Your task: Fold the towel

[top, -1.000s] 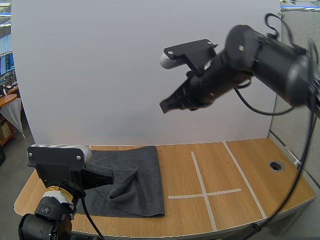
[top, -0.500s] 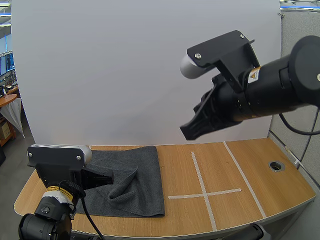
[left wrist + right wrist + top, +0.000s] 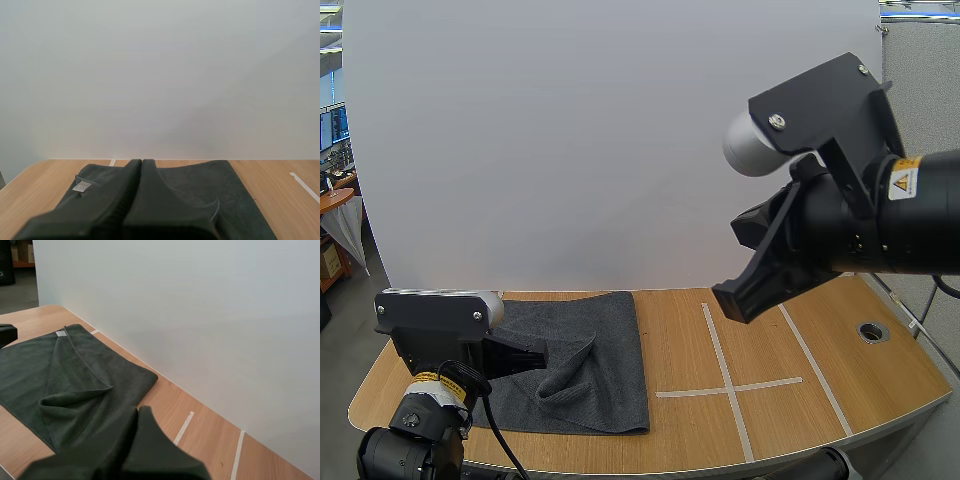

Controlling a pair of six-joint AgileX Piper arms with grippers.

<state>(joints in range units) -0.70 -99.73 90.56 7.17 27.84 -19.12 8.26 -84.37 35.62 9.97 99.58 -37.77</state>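
Observation:
A dark grey towel (image 3: 605,345) lies on the left part of the wooden table (image 3: 840,330), with a raised fold bunched up near its middle. My left gripper (image 3: 541,353) is low over the towel's left side, shut with nothing between its fingers. In the left wrist view the left gripper (image 3: 141,163) forms one dark wedge over the towel (image 3: 200,185). My right gripper (image 3: 736,304) hangs high in the air above the table's middle, shut and holding nothing. From the right wrist, the right gripper (image 3: 142,411) points at the towel (image 3: 75,375), with its small white label toward the table's left end.
White tape lines (image 3: 725,385) form a cross on the table's middle and a slanted strip to the right. A round cable hole (image 3: 873,331) sits near the right edge. A white panel (image 3: 570,150) stands along the table's back.
My right arm has swung to the right and lower, nearer the camera, its gripper still shut. The left arm and the towel have not moved.

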